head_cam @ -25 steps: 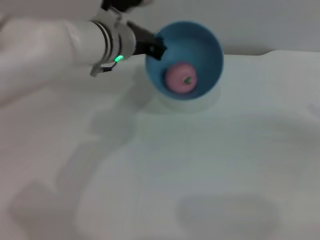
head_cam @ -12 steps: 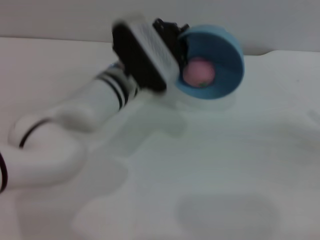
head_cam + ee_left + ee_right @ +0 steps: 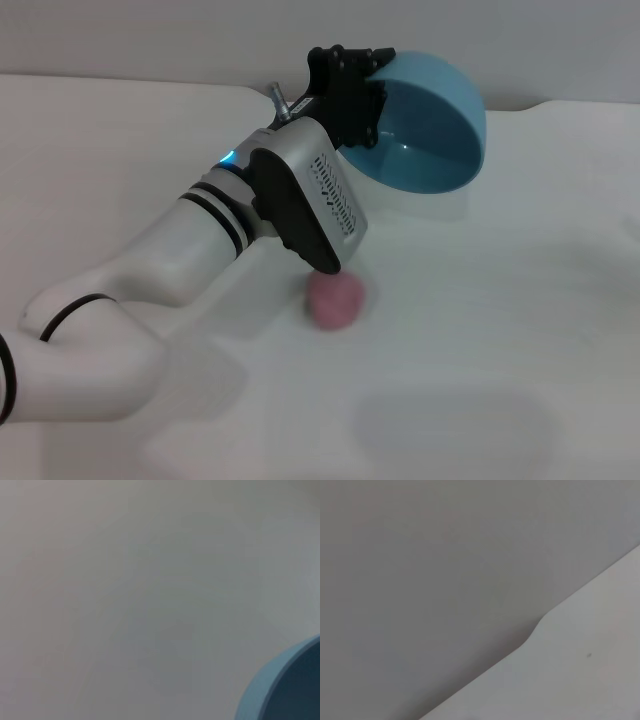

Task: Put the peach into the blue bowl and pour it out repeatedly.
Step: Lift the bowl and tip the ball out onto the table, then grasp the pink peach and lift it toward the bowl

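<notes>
In the head view my left gripper (image 3: 372, 88) is shut on the rim of the blue bowl (image 3: 430, 130) and holds it tipped on its side above the far part of the white table (image 3: 500, 330), its opening facing toward me and down. The bowl is empty. The peach (image 3: 335, 301) lies on the table, apart from the bowl, close under my left wrist. A slice of the bowl's rim shows in the left wrist view (image 3: 280, 685). The right gripper is out of view.
The table's far edge meets a grey wall (image 3: 150, 40). The right wrist view shows only the wall and the table edge (image 3: 535, 630). My left arm (image 3: 200, 250) reaches across the left half of the table.
The bowl was tipped over further. The peach has dropped out of it onto the table and come toward me. My left wrist has swung forward and rotated.
</notes>
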You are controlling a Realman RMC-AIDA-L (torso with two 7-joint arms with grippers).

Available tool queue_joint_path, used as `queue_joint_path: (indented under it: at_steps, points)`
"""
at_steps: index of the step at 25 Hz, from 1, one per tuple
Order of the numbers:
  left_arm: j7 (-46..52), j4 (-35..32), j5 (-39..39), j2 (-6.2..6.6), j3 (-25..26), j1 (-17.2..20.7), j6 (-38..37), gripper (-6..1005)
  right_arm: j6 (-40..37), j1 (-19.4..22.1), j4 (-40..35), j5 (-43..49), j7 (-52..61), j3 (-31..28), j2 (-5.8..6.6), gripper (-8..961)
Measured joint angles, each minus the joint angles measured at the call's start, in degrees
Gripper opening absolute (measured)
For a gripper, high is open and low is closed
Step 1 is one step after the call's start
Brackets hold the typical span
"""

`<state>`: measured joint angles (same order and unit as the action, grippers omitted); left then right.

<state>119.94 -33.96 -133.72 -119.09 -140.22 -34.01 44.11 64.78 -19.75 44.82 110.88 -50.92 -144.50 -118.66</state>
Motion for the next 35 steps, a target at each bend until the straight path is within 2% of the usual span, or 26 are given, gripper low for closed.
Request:
queue_joint_path:
  at_steps: [7,9,12,15,19,22,24,25,26,29,32,35]
  points:
    - [1.7,0.1,4.2,-0.01,0.3,-0.1,-1.2,0,0.3,-0.6,-1.2,0.3,-0.7,0.5,0.11,470]
    - [3.3,-0.7,8.3,0.00,1.5,-0.1,-1.7,-1,0.4,-1.4,-2.1,0.6,-0.8,0.9,0.23,470]
    - [3.9,-3.7,15.2,0.11,6.6,0.0,-6.5,-1,0.6,-2.1,-2.3,0.7,-0.9,1.7,0.38,470]
    - [3.7,-8.4,18.6,0.37,15.8,0.4,-17.5,-1,1.5,-3.4,-2.4,0.9,-1.2,5.7,0.95,469]
    - [3.8,-11.4,19.4,0.51,28.7,0.2,-35.1,-1,2.6,-6.9,-2.7,2.9,-1.1,13.0,1.61,469]
    - [4.3,-12.6,19.4,0.68,40.7,-0.8,-50.9,-1,3.1,-9.9,-2.9,5.1,-0.8,17.3,1.69,469]
    - [4.6,-12.4,19.1,0.89,45.3,-1.5,-57.0,-2,3.0,-12.2,-2.9,5.7,-0.8,20.3,1.52,470]
    - [6.2,-12.1,18.3,1.13,50.3,-2.3,-63.6,-2,2.7,-14.1,-3.0,5.8,-0.7,23.3,1.31,470]
    - [6.2,-12.1,18.3,1.13,50.3,-2.3,-63.6,-2,2.6,-15.1,-3.0,5.8,-0.7,25.2,1.24,470]
    - [10.8,-12.2,14.2,1.49,56.7,-3.3,-72.7,-2,2.3,-17.0,-3.0,5.8,-0.7,28.5,1.07,470]
    - [19.0,-13.7,4.8,1.67,64.0,-5.0,-83.3,-2,1.1,-19.6,-3.1,5.5,-0.6,34.7,0.49,469]
    - [30.2,-15.6,-8.5,1.81,70.7,-7.7,-95.2,-2,-1.4,-21.4,-3.2,4.5,-0.4,42.6,0.22,469]
